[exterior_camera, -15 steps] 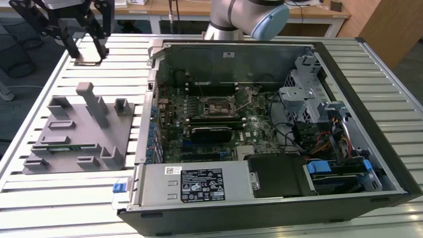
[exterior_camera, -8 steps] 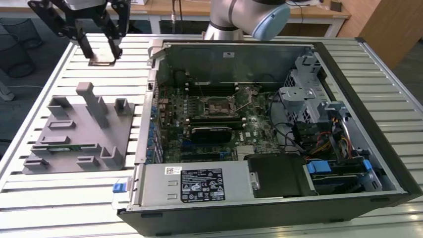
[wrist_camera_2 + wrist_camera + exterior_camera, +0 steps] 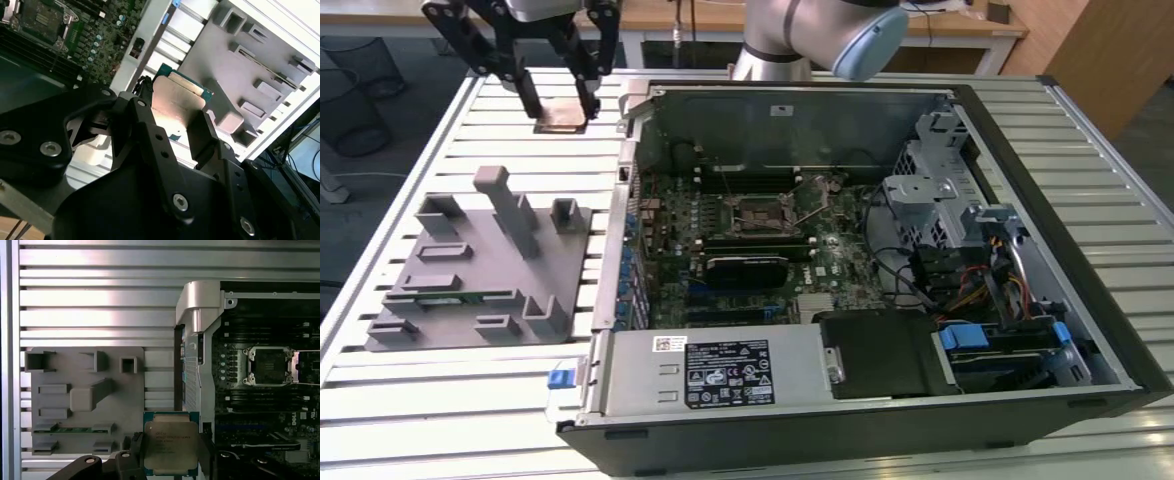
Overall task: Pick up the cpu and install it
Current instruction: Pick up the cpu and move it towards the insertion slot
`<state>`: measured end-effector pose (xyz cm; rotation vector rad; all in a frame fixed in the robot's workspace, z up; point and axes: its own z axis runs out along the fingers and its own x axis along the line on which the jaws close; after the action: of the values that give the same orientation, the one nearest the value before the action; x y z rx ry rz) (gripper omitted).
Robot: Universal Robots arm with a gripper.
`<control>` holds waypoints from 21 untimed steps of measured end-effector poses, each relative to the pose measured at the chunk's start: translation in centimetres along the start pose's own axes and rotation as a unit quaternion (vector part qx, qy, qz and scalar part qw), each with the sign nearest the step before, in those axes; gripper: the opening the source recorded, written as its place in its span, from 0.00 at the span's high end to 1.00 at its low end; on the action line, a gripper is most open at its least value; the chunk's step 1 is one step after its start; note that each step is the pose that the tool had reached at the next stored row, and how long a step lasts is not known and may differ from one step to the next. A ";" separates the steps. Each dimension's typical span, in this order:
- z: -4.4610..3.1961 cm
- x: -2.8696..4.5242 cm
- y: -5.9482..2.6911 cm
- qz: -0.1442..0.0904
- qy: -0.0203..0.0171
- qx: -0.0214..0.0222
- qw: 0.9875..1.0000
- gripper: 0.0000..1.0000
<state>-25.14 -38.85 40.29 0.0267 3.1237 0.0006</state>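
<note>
1. You had the cpu point(image 3: 171, 444) clamped between the two black fingers point(image 3: 200, 132), one on each of two opposite edges. Its silvery top faced up and its green rim showed past the fingertips.
2. Your gripper point(image 3: 562, 102) was closed narrowly on the chip, holding it flat and above the slatted metal table point(image 3: 454, 400). None of the chip rested on anything.
3. Outside one finger lay the grey fixture tray point(image 3: 85, 400) on the table. A long green memory stick point(image 3: 70, 429) sat in one of its slots, well apart from the chip.
4. Outside the other finger stood the side wall of the open computer case point(image 3: 854, 420), near the chip but not touching it.
5. Further past that finger, inside the case, the motherboard's square socket point(image 3: 269, 366) lay uncovered with its metal frame around it. It was well apart from what you held.
</note>
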 end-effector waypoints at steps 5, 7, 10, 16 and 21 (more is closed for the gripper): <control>0.08 -1.92 0.05 0.000 0.000 0.000 1.000 0.47; 0.12 -2.72 0.07 0.000 0.000 0.000 1.000 0.47; 0.17 -3.97 0.10 0.000 0.000 0.000 1.000 0.47; 0.28 -6.44 0.18 0.000 0.000 0.000 1.000 0.47; 0.36 -8.21 0.22 0.000 0.000 0.000 1.000 0.47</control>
<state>-16.93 -38.78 40.08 0.0268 3.1235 0.0008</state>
